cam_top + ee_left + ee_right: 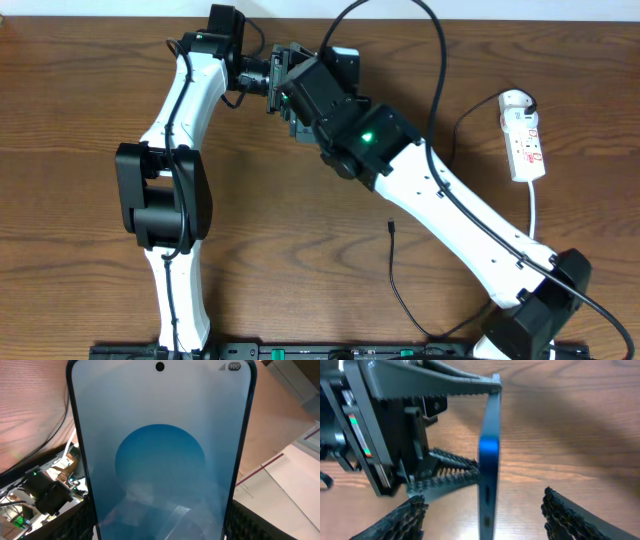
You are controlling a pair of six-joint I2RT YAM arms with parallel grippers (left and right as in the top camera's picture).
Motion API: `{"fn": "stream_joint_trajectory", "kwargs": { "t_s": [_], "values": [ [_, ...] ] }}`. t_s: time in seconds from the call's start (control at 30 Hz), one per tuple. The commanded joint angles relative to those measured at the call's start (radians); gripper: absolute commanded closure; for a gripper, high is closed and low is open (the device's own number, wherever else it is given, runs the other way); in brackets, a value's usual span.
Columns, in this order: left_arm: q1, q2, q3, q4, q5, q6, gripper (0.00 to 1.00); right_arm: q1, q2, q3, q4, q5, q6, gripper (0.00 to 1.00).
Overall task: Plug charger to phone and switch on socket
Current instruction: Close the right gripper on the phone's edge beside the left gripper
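My left gripper (160, 527) is shut on the phone (160, 450), whose blue screen fills the left wrist view. In the right wrist view the phone (489, 450) stands edge-on, clamped by the left fingers. My right gripper (484, 505) is open, one finger on each side of the phone's edge, touching neither side. Overhead, both grippers meet at the table's top middle, left (268, 78) and right (292, 100), and the phone is hidden there. The charger's plug tip (390, 227) lies loose on the table. The socket (523, 135) lies at the far right.
The charger's thin black cable (400, 300) runs from the tip toward the front edge. A black cable (440, 70) loops over the table behind the right arm. The socket's white cord (533, 210) runs toward the right arm's base.
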Motion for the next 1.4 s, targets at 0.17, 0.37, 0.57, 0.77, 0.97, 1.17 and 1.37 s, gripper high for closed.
{"fn": "stream_joint_trajectory", "kwargs": {
  "t_s": [0.17, 0.37, 0.57, 0.77, 0.97, 1.17, 1.37],
  "values": [
    [0.004, -0.037, 0.008, -0.002, 0.039, 0.008, 0.25, -0.021, -0.003, 0.014, 0.061, 0.098, -0.006, 0.37],
    [0.004, -0.037, 0.008, -0.002, 0.039, 0.019, 0.25, -0.021, 0.025, 0.014, 0.086, 0.098, -0.006, 0.39],
    [0.004, -0.037, 0.008, -0.002, 0.039, 0.022, 0.25, -0.021, 0.032, 0.014, 0.102, 0.098, -0.006, 0.46],
    [0.004, -0.037, 0.008, -0.002, 0.039, 0.022, 0.25, -0.022, 0.045, 0.014, 0.104, 0.099, -0.006, 0.48],
    [0.004, -0.037, 0.008, -0.002, 0.039, 0.022, 0.25, -0.039, 0.049, 0.014, 0.114, 0.106, -0.006, 0.52],
    [0.004, -0.037, 0.008, -0.002, 0.039, 0.022, 0.25, -0.043, 0.056, 0.014, 0.115, 0.093, -0.005, 0.53],
    [0.004, -0.037, 0.008, -0.002, 0.039, 0.022, 0.25, -0.044, 0.06, 0.014, 0.119, 0.067, 0.003, 0.54]
  ]
}}
